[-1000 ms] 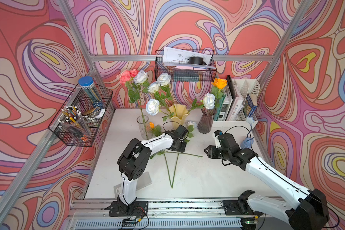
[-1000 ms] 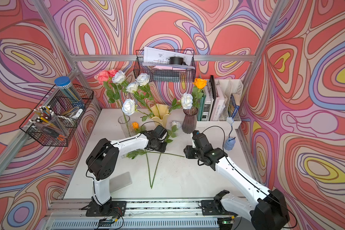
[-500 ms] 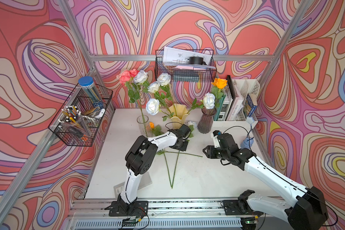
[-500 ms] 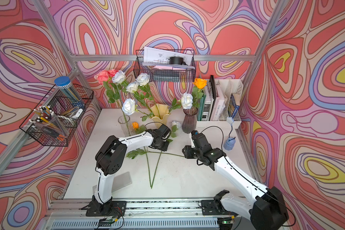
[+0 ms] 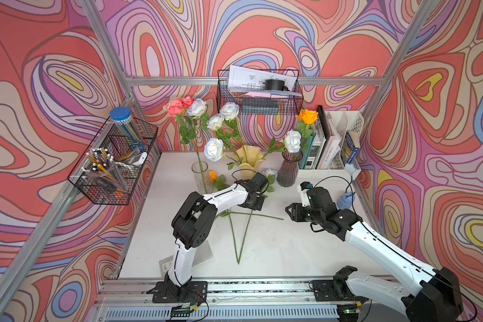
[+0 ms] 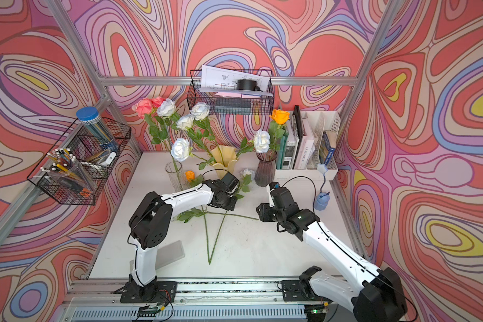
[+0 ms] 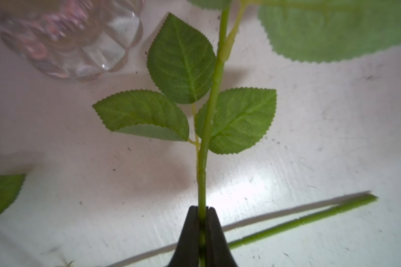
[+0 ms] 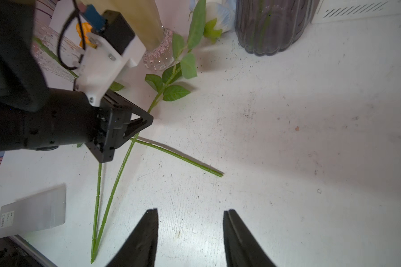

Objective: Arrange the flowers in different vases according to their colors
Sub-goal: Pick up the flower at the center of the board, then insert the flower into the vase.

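- Flowers point(image 5: 229, 111) stand upright in three vases along the 12 o'clock edge of the surface point(image 5: 290, 251): the clear vase point(image 5: 198, 178) at 11 o'clock, the yellow vase point(image 5: 251, 161) at 12 and the purple vase point(image 5: 289, 172) at 1.
- Pink roses point(image 5: 176, 107) rise from the clear vase, and an upright orange rose point(image 5: 307, 117) rises from the purple vase.
- A fallen white rose point(image 5: 270, 172) lies on the surface. Its head is between the yellow and purple vases, and its stem runs toward 6 o'clock.
- The left claw point(image 7: 202, 211) is pinched tight on that stem, just past its leaves point(image 7: 181, 60).
- A fallen orange rose point(image 5: 212, 175) lies just beside the clear vase.
- The right claw point(image 8: 190, 231) hovers at 3 o'clock of the left claw, its jaws partly apart with nothing between them.
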